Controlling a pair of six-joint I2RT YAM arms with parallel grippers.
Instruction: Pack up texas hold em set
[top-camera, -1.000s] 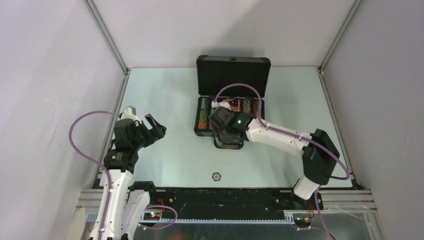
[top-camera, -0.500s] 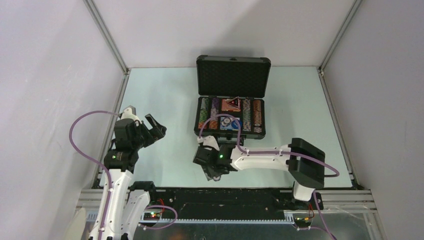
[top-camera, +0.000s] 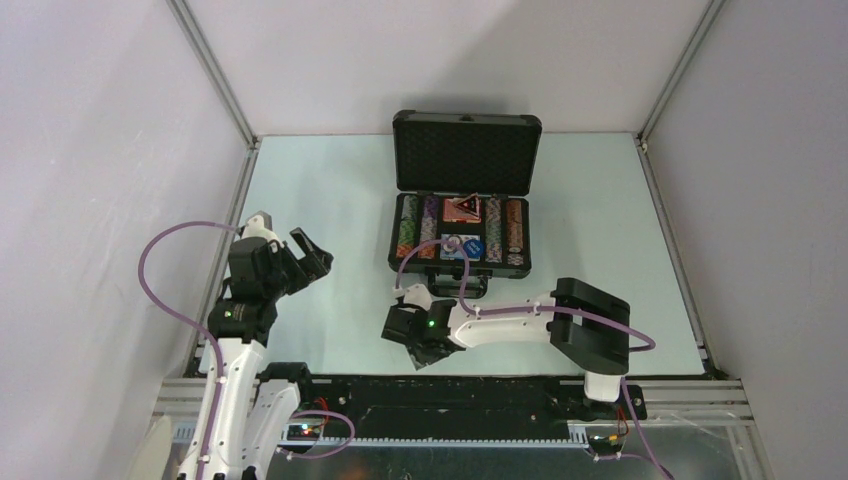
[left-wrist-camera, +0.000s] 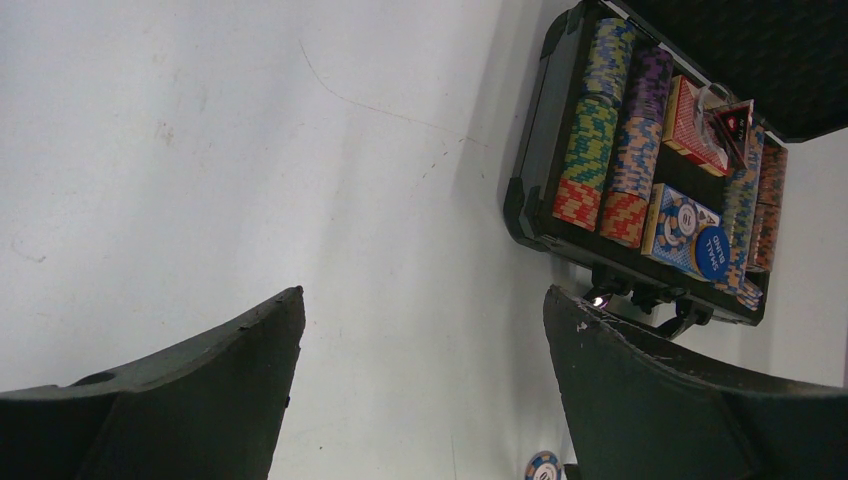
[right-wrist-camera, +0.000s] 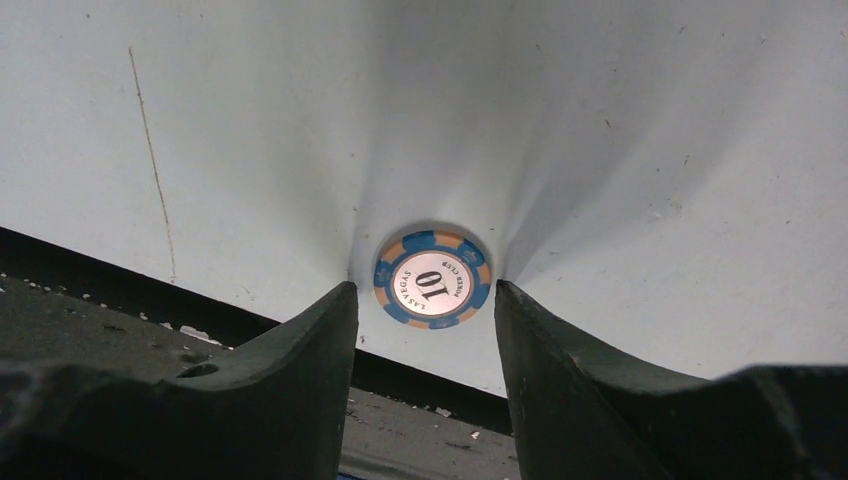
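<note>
The black briefcase (top-camera: 462, 262) lies open at the table's far middle with its foam lid (top-camera: 465, 150) upright. It holds rows of multicoloured chips (left-wrist-camera: 590, 140), a red card deck (left-wrist-camera: 690, 125) and a blue round button (left-wrist-camera: 711, 252). A loose blue-and-orange chip (right-wrist-camera: 432, 279) marked 10 lies flat near the table's front edge, also in the left wrist view (left-wrist-camera: 543, 466). My right gripper (right-wrist-camera: 423, 290) is open and low over it, one fingertip on each side, neither pressing it. The right gripper (top-camera: 420, 355) hides the chip from above. My left gripper (top-camera: 305, 255) hangs open and empty at the left.
A black rail (top-camera: 450, 395) runs along the near table edge, just in front of the loose chip (right-wrist-camera: 120, 290). Grey walls enclose the table on the left, right and back. A purple cable (top-camera: 430, 255) loops from the right arm over the briefcase's front.
My right arm has pulled back from the briefcase to the near table edge and come down over the loose chip. The left arm has not moved.
</note>
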